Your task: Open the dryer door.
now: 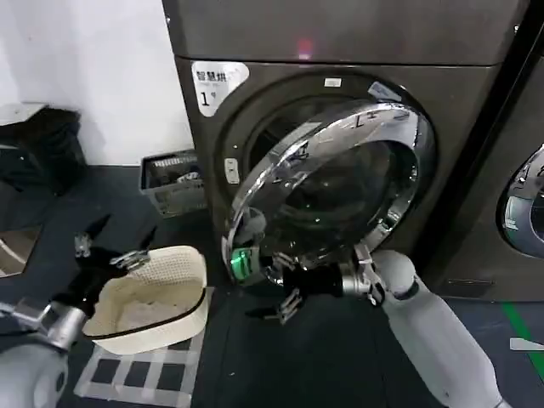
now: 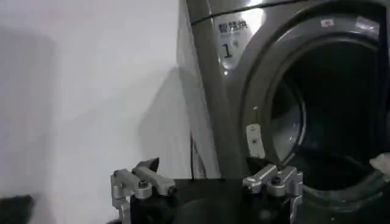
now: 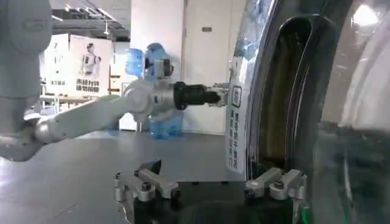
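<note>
The dryer door (image 1: 327, 183) stands partly open, swung out from the front of the dark grey dryer (image 1: 340, 51) marked "1", its chrome ring tilted toward the camera and the dark drum opening visible behind its left edge. The hinge side appears to be on the right, though the ring hides the hinge itself.

The right gripper (image 1: 285, 285) is low at the door's bottom-left rim, just under the chrome ring, with its arm reaching in from the lower right. In the right wrist view its fingers (image 3: 146, 179) are spread wide with nothing between them, and the door's edge (image 3: 268, 91) rises just beside one of them; whether a finger touches the rim cannot be told.

The left gripper (image 1: 115, 246) hovers at the lower left, above the rim of a white basket (image 1: 170, 314) that sits on the floor on a checked mat (image 1: 140, 374). Its fingers (image 2: 143, 179) are also spread wide and empty, and its wrist view looks toward the dryer's open mouth (image 2: 329, 115) and the white wall (image 2: 85, 91) beside the machine.

A grey crate (image 1: 170, 183) stands against the wall left of the dryer. A second machine with a chrome-ringed door (image 1: 527, 204) sits at the right edge.
</note>
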### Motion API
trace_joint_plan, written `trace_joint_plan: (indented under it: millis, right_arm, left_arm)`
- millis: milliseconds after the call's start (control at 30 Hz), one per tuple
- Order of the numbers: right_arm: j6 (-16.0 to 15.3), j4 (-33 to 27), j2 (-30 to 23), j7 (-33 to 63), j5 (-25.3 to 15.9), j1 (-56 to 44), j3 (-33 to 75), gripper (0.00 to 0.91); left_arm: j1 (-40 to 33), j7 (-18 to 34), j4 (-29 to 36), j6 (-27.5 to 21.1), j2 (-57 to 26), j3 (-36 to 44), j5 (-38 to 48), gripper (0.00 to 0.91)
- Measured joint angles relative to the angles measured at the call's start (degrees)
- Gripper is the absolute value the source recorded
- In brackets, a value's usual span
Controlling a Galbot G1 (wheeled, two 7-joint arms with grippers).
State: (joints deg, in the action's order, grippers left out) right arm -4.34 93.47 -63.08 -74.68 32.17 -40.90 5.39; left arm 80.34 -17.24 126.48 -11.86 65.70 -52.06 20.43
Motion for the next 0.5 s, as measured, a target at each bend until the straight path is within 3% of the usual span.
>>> trace_joint_plan:
  millis: [500]
  right_arm:
    - [0.09, 0.9, 2.71, -7.28, -1.14, -5.06, 4.2, 0.907]
  left_arm:
    - [-9.62, -7.32, -8.28, 0.5, -9.51, 8.7, 10.84, 0.907]
